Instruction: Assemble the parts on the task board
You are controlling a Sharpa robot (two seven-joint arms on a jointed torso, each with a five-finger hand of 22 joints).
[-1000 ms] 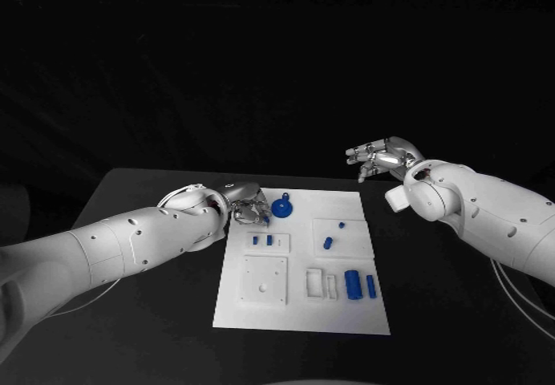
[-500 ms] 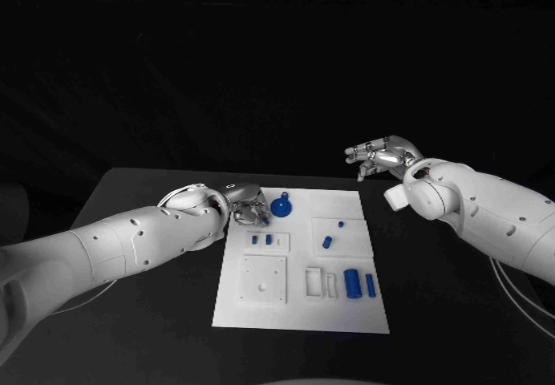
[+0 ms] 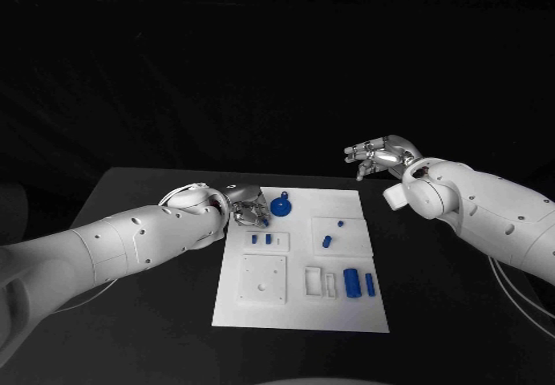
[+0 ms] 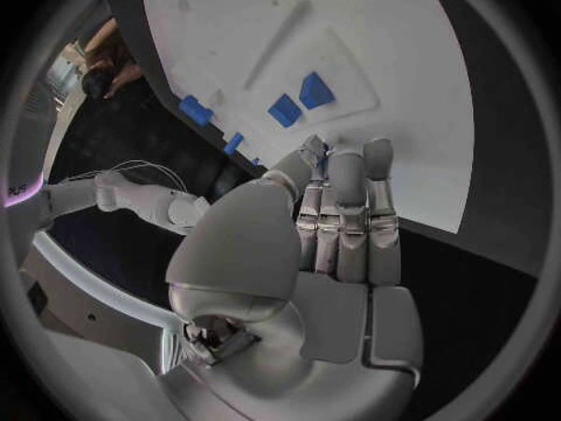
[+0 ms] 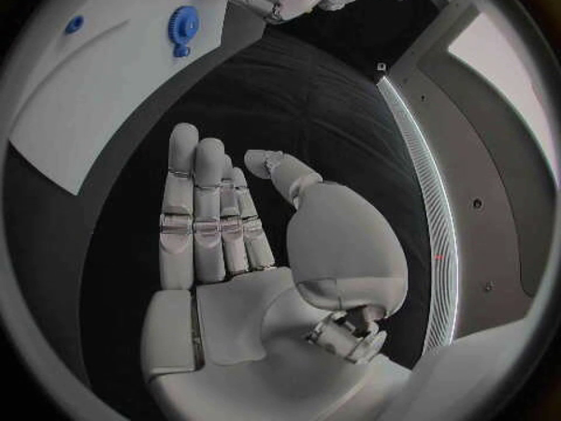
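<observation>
The white task board [image 3: 347, 313] lies in the middle of the table. A blue gear-like part [image 3: 283, 208] sits near its far edge. Two small blue pegs [image 3: 261, 238] stand in a white holder just nearer. My left hand [image 3: 246, 207] hovers at the board's far left corner beside the gear. Its fingers [image 4: 345, 206] are curled and side by side over the board's [image 4: 386, 28] edge, and a small blue part is in them. The pegs [image 4: 298, 100] lie just past the fingertips. My right hand [image 3: 382, 156] is raised beyond the table's back right, and its fingers [image 5: 205, 215] are side by side and hold nothing.
A short blue piece [image 3: 327, 241] and a tiny blue one [image 3: 342, 224] sit on the board's right half. Two blue cylinders [image 3: 360, 284] lie near its front right. A white square plate [image 3: 264, 279] sits at front left. Black table [image 3: 139, 321] surrounds the board.
My left hand has drawn back a little toward the board's far left corner. The right hand and the parts on the board have stayed in place.
</observation>
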